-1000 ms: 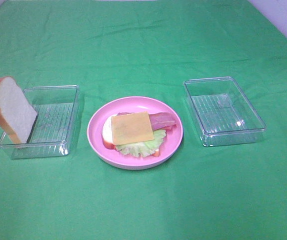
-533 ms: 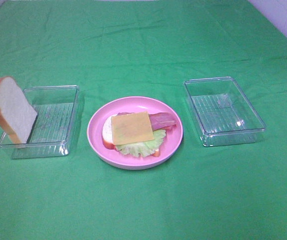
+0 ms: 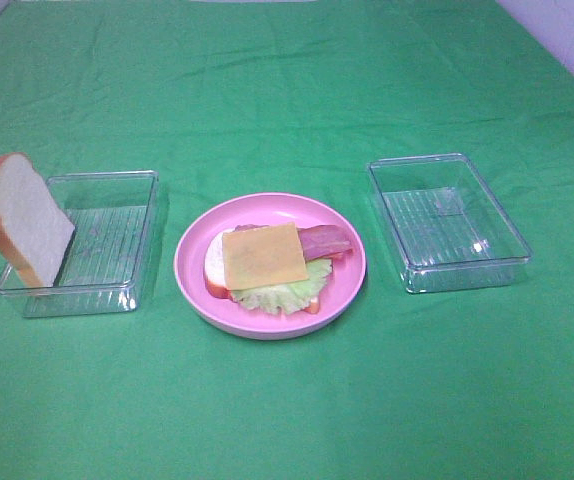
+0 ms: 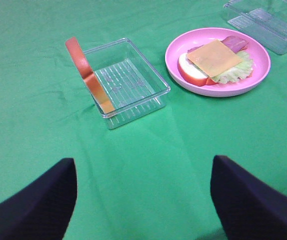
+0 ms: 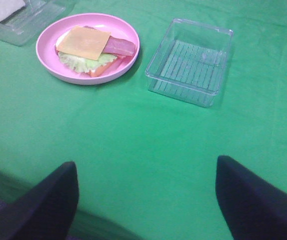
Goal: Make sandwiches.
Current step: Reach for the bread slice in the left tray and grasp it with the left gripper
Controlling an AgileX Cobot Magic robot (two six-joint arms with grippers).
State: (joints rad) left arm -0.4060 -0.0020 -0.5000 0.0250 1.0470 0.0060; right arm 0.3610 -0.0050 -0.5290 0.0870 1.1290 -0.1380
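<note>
We see the half-built sandwich on the pink plate: a bread slice at the bottom, lettuce over it, bacon showing at one edge, the cheese square on top; left of the plate a second bread slice leans upright against the end wall of a clear tray; right of the plate sits another clear tray; our left gripper and right gripper hang wide open over the green cloth, holding nothing.
</note>
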